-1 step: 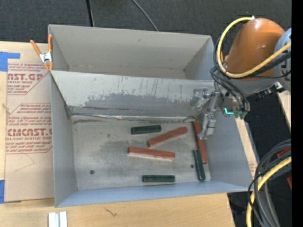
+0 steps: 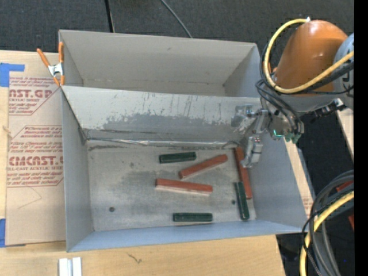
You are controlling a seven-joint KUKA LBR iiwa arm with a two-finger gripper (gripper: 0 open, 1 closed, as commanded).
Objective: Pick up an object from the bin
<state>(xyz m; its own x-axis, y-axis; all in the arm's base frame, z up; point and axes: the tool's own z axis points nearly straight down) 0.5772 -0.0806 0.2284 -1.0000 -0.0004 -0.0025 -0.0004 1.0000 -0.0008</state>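
**Gripper low at the right wall, above the far end of a red stick. Grasp not yet confirmed**

Nearest thing: a slim red stick (image 2: 245, 181) lying lengthwise along the right wall of the bin (image 2: 155, 68), running far to near. The gripper (image 2: 253, 152) hangs over its far end, close to where the floor meets the sloping right wall. Spread or pressed together: cannot tell, since the metal parts bunch up from this angle. Contact with the stick: cannot tell either.

Step, as judged: approach or descent onto a target, nothing lifted. The next move likely calls for closing across the stick's narrow width. The wall just beside it leaves little room on that side, so a scrape or a slip looks possible.

Just beside the red stick's near end, and partly alongside it, lies a dark green stick (image 2: 242, 203) of the same slim bar shape.

Well apart, on the open floor:
- A red-brown stick (image 2: 202, 167) lying at a slant.
- A red stick with a pale edge (image 2: 184, 186).
- A short dark green stick (image 2: 177, 157) farther back.
- Another green stick (image 2: 192, 217) toward the near wall.

All look rigid, straight-sided and matte. The bin floor is dull grey metal, scuffed and streaked on the far slope.

Above the gripper are the wrist's glossy orange cover (image 2: 307, 53) and looped yellow cables (image 2: 276, 45).
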